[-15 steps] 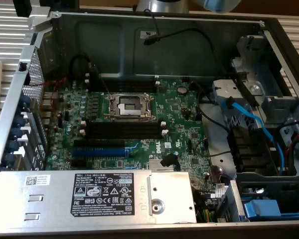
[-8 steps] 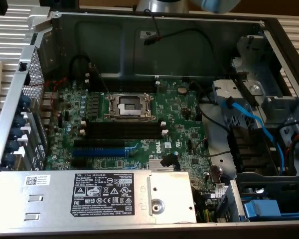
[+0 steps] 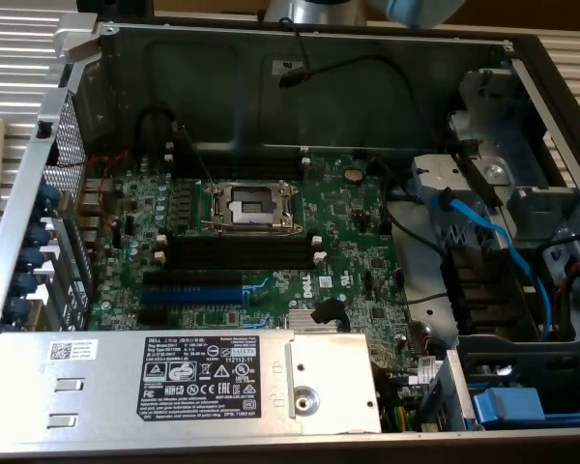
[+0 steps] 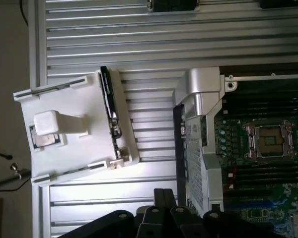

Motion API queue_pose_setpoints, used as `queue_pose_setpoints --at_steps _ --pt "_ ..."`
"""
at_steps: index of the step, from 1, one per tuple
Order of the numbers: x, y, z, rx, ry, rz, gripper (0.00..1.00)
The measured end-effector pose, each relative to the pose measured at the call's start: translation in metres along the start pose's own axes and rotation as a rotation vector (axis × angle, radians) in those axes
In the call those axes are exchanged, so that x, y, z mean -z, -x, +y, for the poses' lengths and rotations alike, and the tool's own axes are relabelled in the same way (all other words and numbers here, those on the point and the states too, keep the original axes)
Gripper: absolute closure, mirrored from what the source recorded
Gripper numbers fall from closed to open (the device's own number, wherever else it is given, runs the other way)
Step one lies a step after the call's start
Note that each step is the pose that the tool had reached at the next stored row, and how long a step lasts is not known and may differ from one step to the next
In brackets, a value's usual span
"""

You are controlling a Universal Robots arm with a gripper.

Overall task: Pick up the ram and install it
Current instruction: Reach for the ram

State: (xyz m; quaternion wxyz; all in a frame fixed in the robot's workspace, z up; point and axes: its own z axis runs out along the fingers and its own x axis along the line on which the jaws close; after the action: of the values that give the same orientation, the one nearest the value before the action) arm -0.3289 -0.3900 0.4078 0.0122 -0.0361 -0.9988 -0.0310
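I read my gripper (image 4: 164,198) as pressed together with nothing between its fingers. It hangs above the slotted metal table (image 4: 139,39), off to one side of the white holder (image 4: 74,99), toward the computer case (image 4: 198,89) that stands just beside the holder. The ram (image 4: 109,106) is not picked up yet. It stands on its long edge in the holder, along the side of the holder that faces the case.

In the exterior view, the long black slots (image 3: 237,253) on the board inside the case look empty to me, so I judge the work to be at the pick-up.

To do this well, I want the fingers spread before they get near the holder, then turned so they line up across the thin faces of the stick. I would take it near the middle of its length so it doesn't tip, keep clear of the holder's end clips, and draw it straight out of its groove without twisting. A skewed pull could jam it or drag the holder along.
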Motion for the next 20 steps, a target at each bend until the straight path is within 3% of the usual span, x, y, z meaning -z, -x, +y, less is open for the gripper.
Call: queue_pose_setpoints --at_steps 1,2,4,9,13,15,18,20 --pt "0.0 -0.002 0.0001 -0.001 -0.0014 0.0175 0.9" --pt "-0.0001 -0.006 0.0002 -0.002 -0.0023 0.0288 0.9" --pt "-0.0009 -0.015 0.0005 -0.002 -0.0027 0.0365 0.9" --pt "-0.0061 -0.038 0.0029 -0.002 -0.0079 0.037 0.9" --pt "-0.0086 -0.056 0.0063 -0.003 -0.0204 0.0397 0.9" --pt "-0.009 -0.064 0.0072 -0.004 -0.0296 0.0395 0.9" --pt "-0.0094 -0.072 0.0097 -0.005 -0.0495 0.0377 0.9" --pt "-0.0096 -0.076 0.0122 -0.005 -0.0604 0.0317 0.9"
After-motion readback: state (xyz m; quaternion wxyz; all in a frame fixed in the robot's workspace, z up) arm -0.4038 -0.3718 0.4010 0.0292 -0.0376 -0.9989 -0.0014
